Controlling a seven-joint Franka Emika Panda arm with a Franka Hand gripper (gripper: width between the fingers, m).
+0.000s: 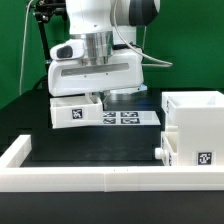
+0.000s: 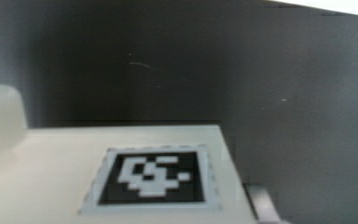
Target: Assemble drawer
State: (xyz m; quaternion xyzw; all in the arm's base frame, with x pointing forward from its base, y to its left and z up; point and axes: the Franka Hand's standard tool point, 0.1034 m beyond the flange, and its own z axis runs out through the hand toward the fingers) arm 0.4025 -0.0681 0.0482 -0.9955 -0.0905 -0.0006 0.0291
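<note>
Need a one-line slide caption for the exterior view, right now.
Gripper holding up a small tray beside the marker board; tall housing waits at the exterior view's right.

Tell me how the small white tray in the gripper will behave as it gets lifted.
The tray looks like rigid white plastic with straight walls, so probably stiff, not floppy. It is shallow and thin-walled, so likely light for its size. Its smooth surface may be somewhat slippery in the gripper; its flat base makes rolling unlikely.
</note>
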